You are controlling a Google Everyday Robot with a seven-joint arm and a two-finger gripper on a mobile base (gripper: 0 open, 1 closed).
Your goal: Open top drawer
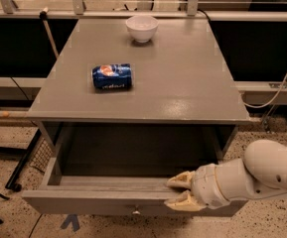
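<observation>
- gripper (179, 192) jaws look pinched shut on the front lip of the top drawer (83, 202), one finger inside and one on the face
- drawer is pulled well out, mostly left of the jaws
- stiff painted wood, probably not light; I'd grab the lip or the knob (135, 212), just below-left of the jaws
- count: one drawer, one knob, one can (112, 77), one bowl (142, 28), both well beyond the jaws

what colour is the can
The can is blue, in the camera view; gripper at the drawer front.

Blue can (112, 77) lies sideways on the table (182, 83); white bowl (142, 28) behind it.
</observation>
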